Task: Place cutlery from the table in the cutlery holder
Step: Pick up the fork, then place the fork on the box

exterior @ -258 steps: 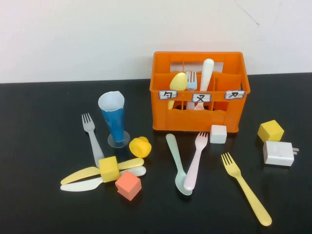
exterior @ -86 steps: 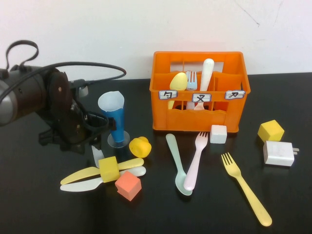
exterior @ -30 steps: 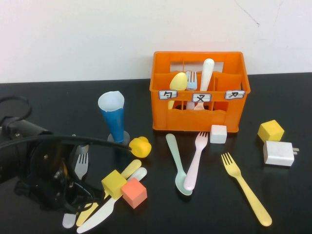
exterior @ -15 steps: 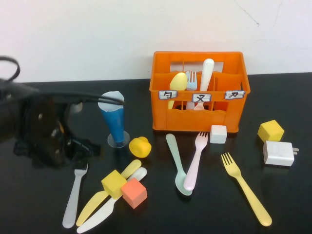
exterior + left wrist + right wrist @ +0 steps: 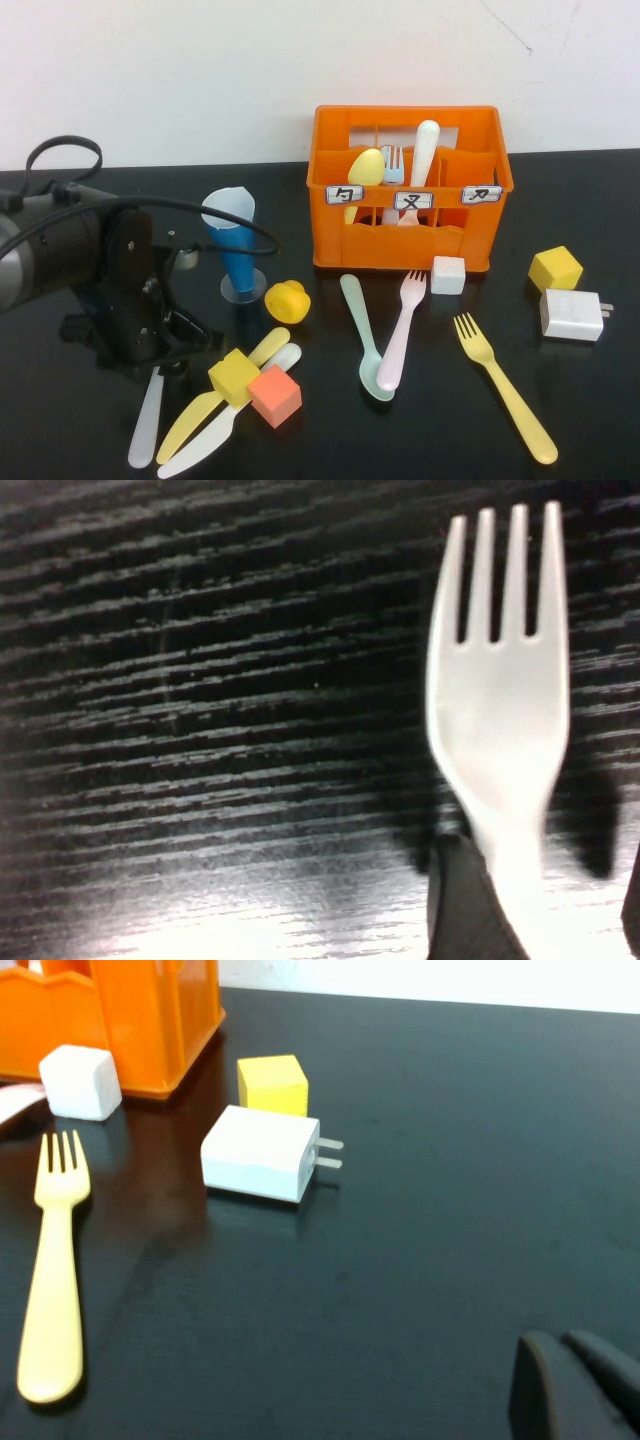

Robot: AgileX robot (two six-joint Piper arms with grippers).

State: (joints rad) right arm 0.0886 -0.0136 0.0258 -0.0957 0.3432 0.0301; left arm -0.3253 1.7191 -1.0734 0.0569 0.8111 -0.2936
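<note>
A glossy black wood-grain counter (image 5: pixel 420 440) meets a plain white wall. The ribbed orange plastic cutlery holder (image 5: pixel 410 190) stands at the back, already holding three pieces. In front of it lie six loose pastel pieces. Far to its left, the left tool (image 5: pixel 160 368) straddles the pale grey fork (image 5: pixel 500 700), jaws spread. The right tool (image 5: pixel 575 1385) appears closed, right of the holder.

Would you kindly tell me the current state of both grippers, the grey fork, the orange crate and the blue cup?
left gripper: open, fingers straddling the fork's handle.
grey fork: lying flat on the table, not lifted.
right gripper: shut, empty, raised over the table.
cutlery holder: upright, partly filled.
blue cup: standing upright.
</note>
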